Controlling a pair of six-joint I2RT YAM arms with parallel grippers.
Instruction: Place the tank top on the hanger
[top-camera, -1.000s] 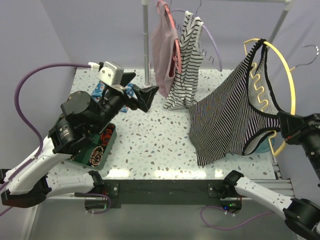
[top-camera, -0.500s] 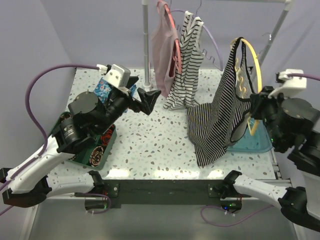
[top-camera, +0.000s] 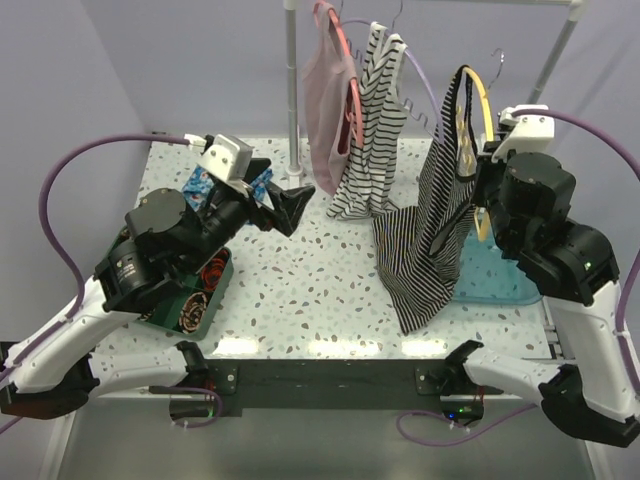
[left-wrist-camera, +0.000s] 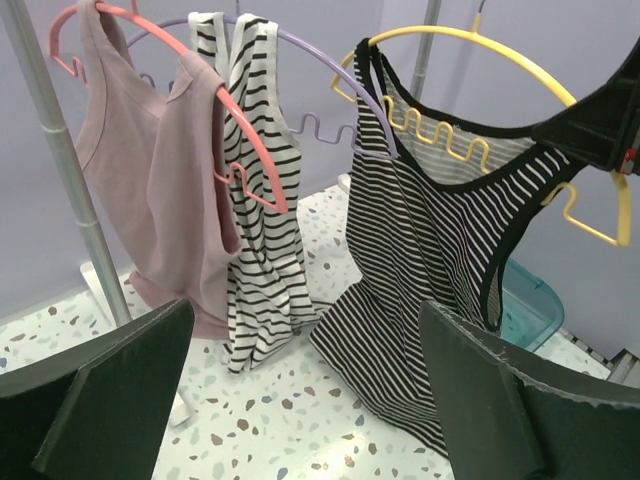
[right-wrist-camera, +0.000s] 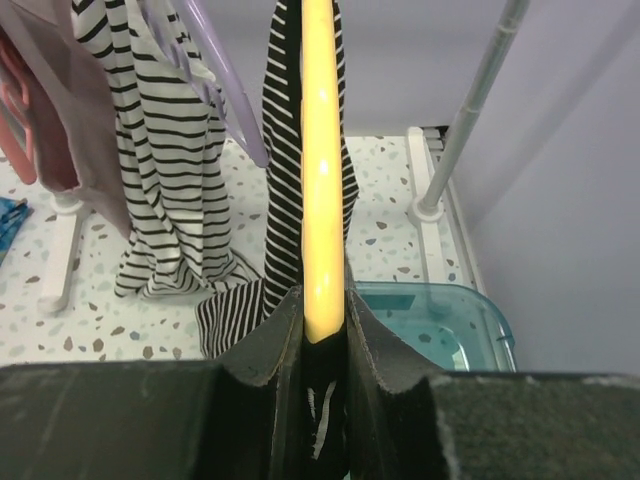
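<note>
Top external view.
- Tabletop (top-camera: 300, 285): speckled white.
- Left hand (top-camera: 290, 205): jaws spread, holding nothing, raised above the tabletop's left half, well apart from the garments.
- Right hand (top-camera: 482, 215): pressed onto the hanger (top-camera: 484, 95), holding it upright and edge-on to this camera.
- Tank top (top-camera: 430, 240): draped from the hanger, its lower hem reaching the tabletop.
- Teal tray (top-camera: 505, 285): just right of the tank top.
- Green bin (top-camera: 215, 300): under the left arm.
- Pink top (top-camera: 325, 90) and bold-striped top (top-camera: 370, 130): hanging side by side at the back.

Left wrist view.
- Left hand (left-wrist-camera: 300, 400): both fingers wide apart at the lower corners.
- Hanger (left-wrist-camera: 470, 35): arch facing the camera, the tank top (left-wrist-camera: 430, 250) hanging from it with one strap over the arch's left shoulder, neckline below the wavy bar.
- Right hand (left-wrist-camera: 600, 120): clamped at the hanger's right end.
- Pink hanger (left-wrist-camera: 240, 110) and lavender hanger (left-wrist-camera: 330, 70): to the left.

Right wrist view.
- Right hand (right-wrist-camera: 323, 325): fingers pinching the hanger (right-wrist-camera: 320, 150).
- Tank top (right-wrist-camera: 285, 150): striped cloth hanging against both sides of the yellow bar.
</note>
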